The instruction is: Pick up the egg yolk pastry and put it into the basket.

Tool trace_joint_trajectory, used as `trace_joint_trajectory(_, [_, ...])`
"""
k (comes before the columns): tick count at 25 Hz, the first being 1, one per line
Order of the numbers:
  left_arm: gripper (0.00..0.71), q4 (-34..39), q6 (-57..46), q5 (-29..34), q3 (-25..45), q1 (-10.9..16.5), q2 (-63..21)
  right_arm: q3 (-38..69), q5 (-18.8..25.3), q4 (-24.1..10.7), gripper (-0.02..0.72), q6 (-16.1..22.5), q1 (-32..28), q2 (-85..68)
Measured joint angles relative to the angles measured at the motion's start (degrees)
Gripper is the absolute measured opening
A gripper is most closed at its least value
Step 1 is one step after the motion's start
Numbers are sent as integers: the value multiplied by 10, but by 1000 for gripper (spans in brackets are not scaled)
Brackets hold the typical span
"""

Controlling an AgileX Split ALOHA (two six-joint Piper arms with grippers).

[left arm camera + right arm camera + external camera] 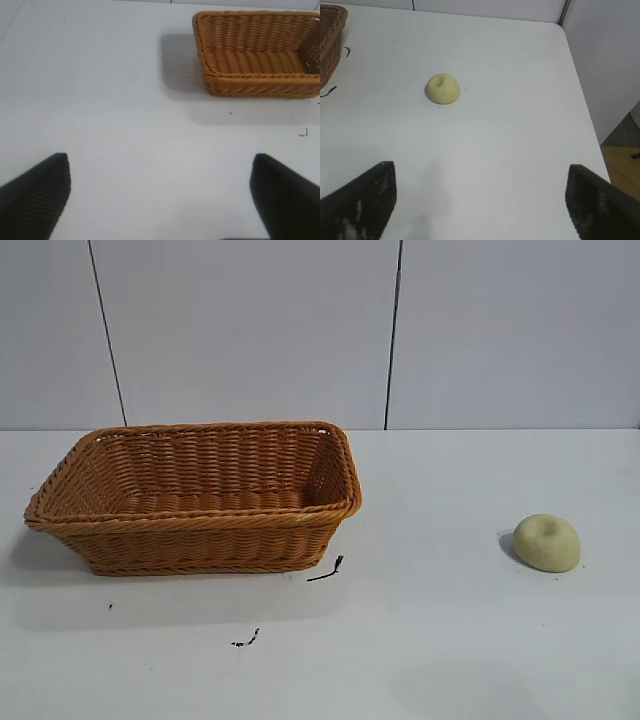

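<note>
At the exterior view's right, the egg yolk pastry (546, 542) sits well apart from the basket (200, 515); both the right gripper (480, 200) and the left gripper (160, 195) are spread wide, and a careless pinch could squash or roll it.

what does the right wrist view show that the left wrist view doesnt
Only the right wrist view shows the pastry, lying on the table ahead of the open right end effector, plus the table's edge and some floor beyond it. Only the left wrist view shows nearly the whole basket, with nothing visible inside it, and the open left end effector over bare table. Both show the white table, part of the basket, of which the right wrist view catches just a corner, and small dark marks near it.
</note>
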Motion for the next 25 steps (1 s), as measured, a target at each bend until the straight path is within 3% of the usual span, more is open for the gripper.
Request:
trace_joint_trajectory(10, [696,0,0,0,0,0,0,-19,1,5,657,0,0,57])
trace_joint_trajectory(25, [696,0,0,0,0,0,0,-261,12,13,694,0,0,602])
